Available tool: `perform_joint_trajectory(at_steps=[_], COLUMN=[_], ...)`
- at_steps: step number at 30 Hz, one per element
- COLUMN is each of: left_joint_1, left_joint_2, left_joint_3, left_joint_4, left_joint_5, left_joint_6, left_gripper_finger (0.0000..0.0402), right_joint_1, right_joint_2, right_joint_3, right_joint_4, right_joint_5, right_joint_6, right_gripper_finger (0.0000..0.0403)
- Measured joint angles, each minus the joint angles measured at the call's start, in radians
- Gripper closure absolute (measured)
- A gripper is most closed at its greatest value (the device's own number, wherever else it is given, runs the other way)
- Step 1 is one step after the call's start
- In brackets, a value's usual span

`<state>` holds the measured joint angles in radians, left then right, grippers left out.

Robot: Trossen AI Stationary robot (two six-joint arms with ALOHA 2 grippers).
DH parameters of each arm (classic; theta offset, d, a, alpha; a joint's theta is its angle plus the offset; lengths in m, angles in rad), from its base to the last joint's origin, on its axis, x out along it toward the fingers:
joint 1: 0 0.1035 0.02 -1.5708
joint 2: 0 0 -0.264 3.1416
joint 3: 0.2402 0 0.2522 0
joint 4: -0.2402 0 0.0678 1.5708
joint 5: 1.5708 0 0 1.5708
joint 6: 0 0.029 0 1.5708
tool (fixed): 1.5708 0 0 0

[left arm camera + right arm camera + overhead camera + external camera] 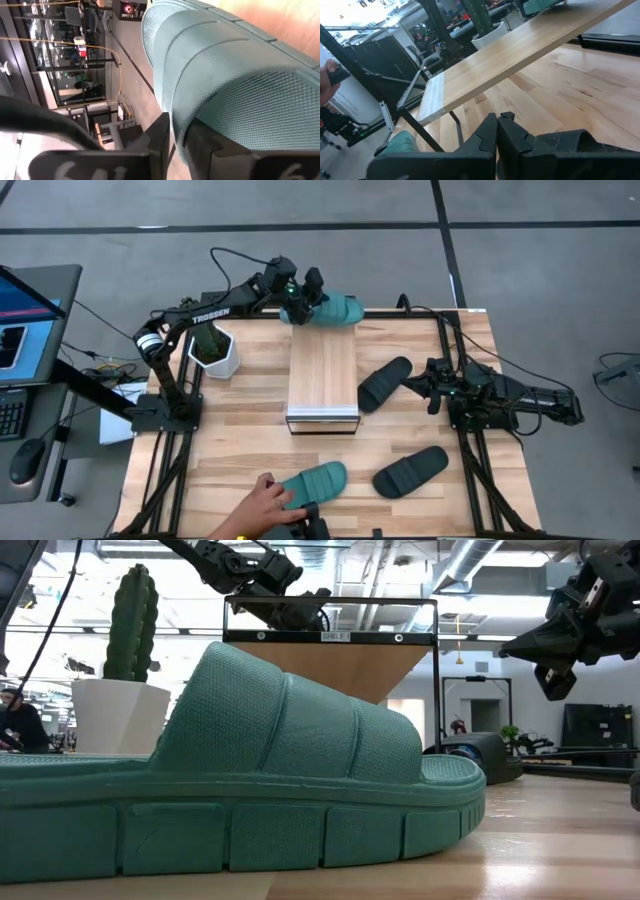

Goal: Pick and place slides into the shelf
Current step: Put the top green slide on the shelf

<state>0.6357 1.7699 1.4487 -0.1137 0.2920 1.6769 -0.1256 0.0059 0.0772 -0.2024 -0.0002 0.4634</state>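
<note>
At the table's near edge a person's hand (pixel 262 502) rests on a teal-green ribbed rubber slide (pixel 316 481), with a black slide (pixel 410 470) beside it. Midway, my right pincer (pixel 432 387) hangs with its fingers pressed together, empty, just beside a second black slide (pixel 385 383) lying next to the long light-wood shelf with its silvery front edge (pixel 322 370). At the shelf's far end, my left pincer (pixel 298 297) is clamped on the other teal-green slide (pixel 336 310), which sits at the far end of the shelf top.
</note>
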Motion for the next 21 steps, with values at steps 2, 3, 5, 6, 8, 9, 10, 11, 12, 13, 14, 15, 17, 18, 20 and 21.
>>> perform_joint_trajectory(at_steps=[2, 3, 5, 6, 8, 9, 10, 11, 12, 13, 14, 15, 17, 18, 20, 21], left_joint_1=[0.000, 0.000, 0.000, 0.000, 0.000, 0.000, 0.000, 0.000, 0.000, 0.000, 0.000, 0.000, 0.000, 0.000, 0.000, 0.000], left_joint_2=[0.000, 0.000, 0.000, 0.000, 0.000, 0.000, 0.000, 0.000, 0.000, 0.000, 0.000, 0.000, 0.000, 0.000, 0.000, 0.000], left_joint_3=[0.000, 0.000, 0.000, 0.000, 0.000, 0.000, 0.000, 0.000, 0.000, 0.000, 0.000, 0.000, 0.000, 0.000, 0.000, 0.000], left_joint_4=[0.009, 0.016, 0.033, 0.040, 0.051, 0.055, 0.057, 0.056, 0.056, 0.056, 0.056, 0.056, 0.055, 0.055, 0.055, 0.055], left_joint_5=[0.000, 0.000, 0.000, 0.000, -0.004, -0.007, -0.008, -0.008, -0.009, -0.009, -0.009, -0.009, -0.009, -0.009, -0.012, -0.013], left_joint_6=[-0.029, -0.041, -0.059, -0.064, -0.069, -0.069, -0.069, -0.069, -0.069, -0.069, -0.069, -0.069, -0.073, -0.076, -0.088, -0.098], left_gripper_finger=[0.0362, 0.0362, 0.0362, 0.0362, 0.0362, 0.0362, 0.0362, 0.0362, 0.0362, 0.0362, 0.0362, 0.0362, 0.0362, 0.0362, 0.0362, 0.0362], right_joint_1=[0.000, 0.000, 0.000, 0.000, 0.000, 0.000, 0.000, 0.000, 0.000, 0.000, 0.000, 0.000, 0.000, 0.000, 0.000, 0.000], right_joint_2=[0.000, 0.000, 0.000, 0.000, 0.000, 0.000, 0.000, 0.000, 0.000, 0.000, 0.000, 0.000, 0.000, 0.000, 0.000, 0.000], right_joint_3=[0.000, 0.000, 0.000, 0.000, 0.000, 0.000, 0.000, 0.000, 0.000, 0.000, 0.000, 0.000, 0.000, 0.000, 0.000, 0.000], right_joint_4=[0.000, 0.000, 0.000, 0.000, 0.000, 0.000, 0.000, 0.000, 0.000, 0.000, 0.000, 0.000, 0.000, 0.000, 0.000, 0.000], right_joint_5=[0.000, 0.000, 0.000, 0.000, 0.000, 0.000, 0.000, 0.000, 0.000, 0.000, 0.000, 0.000, 0.000, 0.000, 0.000, 0.000], right_joint_6=[0.000, 0.000, 0.000, 0.000, 0.000, 0.000, 0.000, 0.000, 0.000, 0.000, 0.000, 0.000, 0.000, 0.000, 0.000, 0.000], right_gripper_finger=[0.0401, 0.0401, 0.0401, 0.0401, 0.0401, 0.0401, 0.0401, 0.0401, 0.0401, 0.0401, 0.0401, 0.0401, 0.0401, 0.0401, 0.0401, 0.0401])
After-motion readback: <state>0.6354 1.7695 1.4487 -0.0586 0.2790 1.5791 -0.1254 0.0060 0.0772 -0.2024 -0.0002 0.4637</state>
